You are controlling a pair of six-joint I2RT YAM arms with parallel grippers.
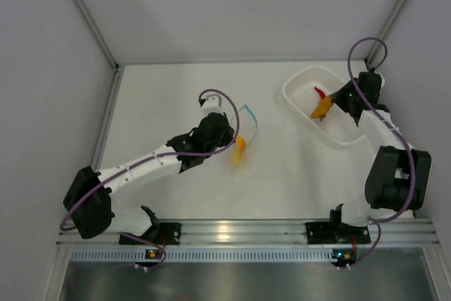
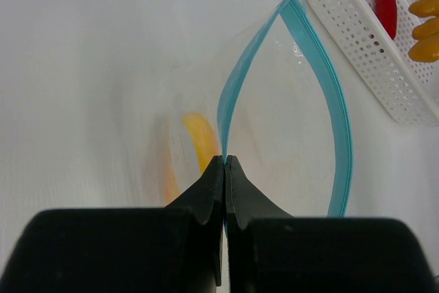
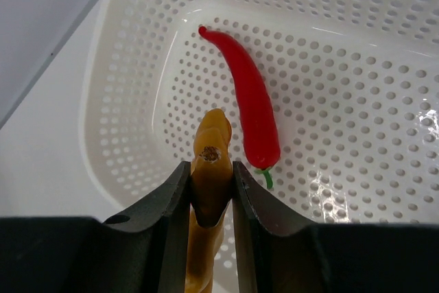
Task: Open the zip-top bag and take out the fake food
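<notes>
Overhead view of a white table [image 1: 162,96] with two robot arms. At centre frame, the zip-top bag [image 1: 246,132] hangs from the left gripper with its mouth gaping. The left gripper [image 2: 225,162] is pinched shut on one lip of the blue zip strip [image 2: 236,80]. A yellow-orange wedge [image 2: 199,138] remains inside the bag.

At upper right, the right gripper [image 3: 211,169] hangs over the white perforated basket [image 3: 123,101], its jaws clamped on an orange lumpy piece [image 3: 209,159]. A red chili [image 3: 250,108] lies in the basket.

The bag looks thin, light, limp and slippery. The firmer zip strip is probably the best place to grip it. The toy pieces look rigid and light, and should be easy to pinch across the middle.
</notes>
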